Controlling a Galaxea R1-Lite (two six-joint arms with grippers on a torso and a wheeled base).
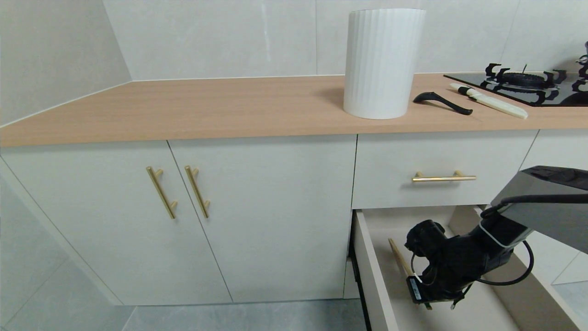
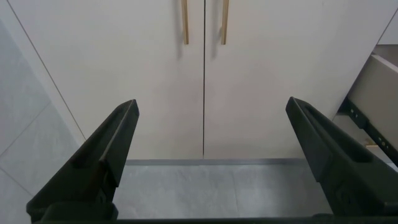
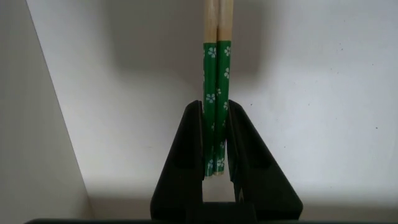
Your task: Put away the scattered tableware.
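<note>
Your right gripper (image 3: pixel 216 124) grips the pair of wooden chopsticks with green flowered ends (image 3: pixel 216 62) low inside the open white drawer (image 1: pixel 372 257). Their long axis points away from the jaws, along the drawer's left wall (the left gripper (image 2: pixel 211 106) gapes wide, well apart).

The right claw (image 3: pixel 216 149) is clamped on a pair of green-ended chopsticks (image 3: pixel 216 74) above the pale drawer floor (image 3: pixel 323 93).
</note>
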